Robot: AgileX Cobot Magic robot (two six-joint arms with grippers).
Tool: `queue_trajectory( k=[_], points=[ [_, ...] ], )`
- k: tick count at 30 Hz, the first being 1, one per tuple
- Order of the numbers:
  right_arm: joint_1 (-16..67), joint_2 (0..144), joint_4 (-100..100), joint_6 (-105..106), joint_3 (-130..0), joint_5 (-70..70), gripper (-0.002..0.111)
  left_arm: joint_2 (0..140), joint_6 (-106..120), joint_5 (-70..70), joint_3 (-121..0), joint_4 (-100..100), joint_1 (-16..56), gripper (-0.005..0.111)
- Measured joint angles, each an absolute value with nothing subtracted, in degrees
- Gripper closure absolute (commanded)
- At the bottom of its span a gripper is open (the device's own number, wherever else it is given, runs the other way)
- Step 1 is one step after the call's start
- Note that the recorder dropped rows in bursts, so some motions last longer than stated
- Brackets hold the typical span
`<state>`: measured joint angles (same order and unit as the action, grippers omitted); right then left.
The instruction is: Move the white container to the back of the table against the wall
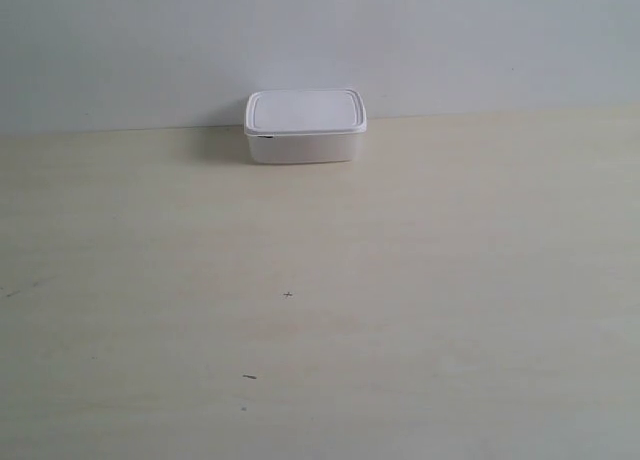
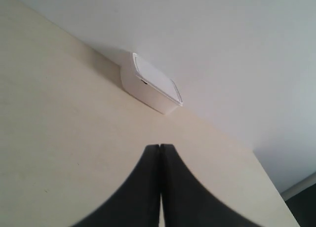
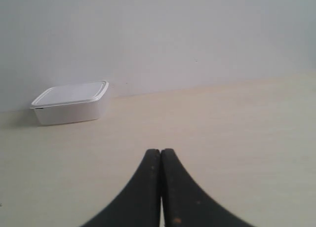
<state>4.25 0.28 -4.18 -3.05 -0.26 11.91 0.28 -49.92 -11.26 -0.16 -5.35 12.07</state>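
Small white rectangular plastic container point(image 1: 305, 126), lid on, sits at back edge of pale beige wood-grain table point(image 1: 400, 280), close by plain grey-white wall point(image 1: 450, 40).
Left gripper point(image 2: 159, 147): black jaws together, empty, well apart from container. Right gripper point(image 3: 160, 151): same.

The white container point(image 1: 305, 127) sits on the table point(image 1: 400, 280) at its back edge, against the wall point(image 1: 450, 40).

Lidded white container point(image 1: 305, 126) on table point(image 1: 400, 280), against wall point(image 1: 450, 40).
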Motion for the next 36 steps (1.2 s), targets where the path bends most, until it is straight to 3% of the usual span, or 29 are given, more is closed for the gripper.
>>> queue_trajectory(
  k=[24, 29, 36],
  points=[
    [4.25, 0.28, -4.3, -3.05, -0.26, 12.71, 0.108, 0.28, -46.66, -18.02, -0.16, -9.75, 12.07, 0.107],
    [4.25, 0.28, -4.3, -3.05, -0.26, 12.71, 0.108, 0.28, -18.89, -18.13, -0.16, -10.28, 12.07, 0.107],
    [4.25, 0.28, -4.3, -3.05, -0.26, 12.71, 0.108, 0.28, -12.48, -18.42, -0.16, -10.03, 12.07, 0.107]
  ],
)
